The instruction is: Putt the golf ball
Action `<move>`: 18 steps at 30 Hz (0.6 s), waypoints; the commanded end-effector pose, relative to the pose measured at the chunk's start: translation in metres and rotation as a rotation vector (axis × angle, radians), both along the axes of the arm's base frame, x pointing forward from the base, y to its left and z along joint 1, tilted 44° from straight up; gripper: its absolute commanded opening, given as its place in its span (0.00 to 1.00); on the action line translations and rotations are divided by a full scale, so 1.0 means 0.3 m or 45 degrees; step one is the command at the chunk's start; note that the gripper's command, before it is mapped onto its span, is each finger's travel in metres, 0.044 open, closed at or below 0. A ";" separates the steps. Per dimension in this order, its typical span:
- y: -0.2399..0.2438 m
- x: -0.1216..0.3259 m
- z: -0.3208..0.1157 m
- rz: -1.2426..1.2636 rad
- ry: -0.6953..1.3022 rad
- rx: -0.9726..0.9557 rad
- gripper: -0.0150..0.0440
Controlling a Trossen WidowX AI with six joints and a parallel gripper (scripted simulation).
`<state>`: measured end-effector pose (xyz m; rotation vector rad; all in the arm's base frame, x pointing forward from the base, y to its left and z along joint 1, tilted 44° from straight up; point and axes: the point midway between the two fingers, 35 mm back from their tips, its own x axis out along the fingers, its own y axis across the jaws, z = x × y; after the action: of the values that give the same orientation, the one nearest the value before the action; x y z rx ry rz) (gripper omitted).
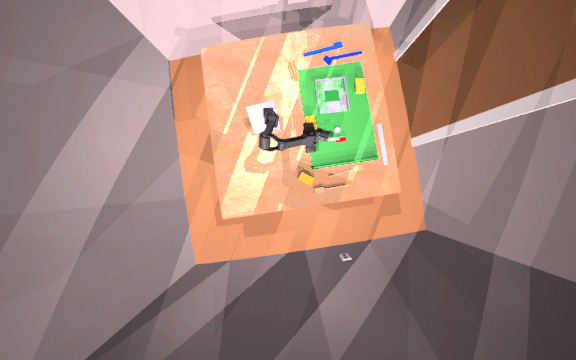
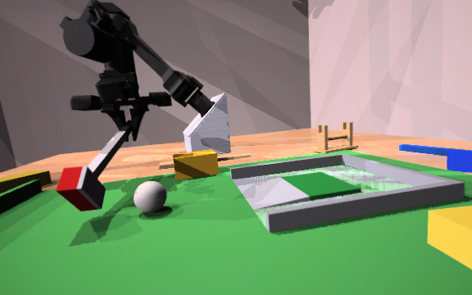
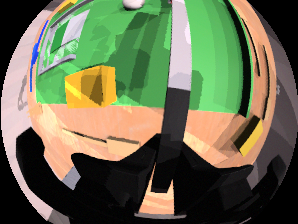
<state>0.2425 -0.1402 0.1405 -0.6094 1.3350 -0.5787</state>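
The gripper (image 2: pixel 127 130) is clamped on the shaft of the putter (image 2: pixel 97 168), pinching it near the upper end. The shaft slants down and to the left in the exterior view, ending in the red-faced head (image 2: pixel 81 188), which hangs just above the green mat (image 2: pixel 220 254) — its shadow lies on the mat below and to the right of it. The ball (image 2: pixel 150 197) rests on the mat just right of the head, close but apart from it.

Farther right stands the grey-walled frame (image 2: pixel 363 205), with a pale ramp (image 2: pixel 269 192) on its left side rising to the darker raised green (image 2: pixel 322 184) in the middle. Ball, ramp and green lie roughly in one line from left to right.

From the top view the arm (image 1: pixel 288 142) reaches from its base (image 1: pixel 268 120) on the wooden table left of the mat, the putter (image 1: pixel 335 140) pointing right with the ball (image 1: pixel 337 129) just on the far side of the head.

A yellow block (image 2: pixel 195 164) sits at the far edge of the mat behind the ball, another (image 2: pixel 465 242) at the near right. A blue putter (image 2: pixel 453 156) lies far right — off the mat, on the wooden table (image 2: pixel 281 143).

In the wrist view the shaft (image 3: pixel 176 83) runs straight up from between the fingers to the top edge of the picture, with the ball (image 3: pixel 133 0) left of it.
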 end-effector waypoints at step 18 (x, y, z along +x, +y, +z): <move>-0.019 0.001 -0.022 0.001 0.005 -0.001 0.25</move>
<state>0.2428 -0.1458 0.1335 -0.6117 1.3393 -0.5772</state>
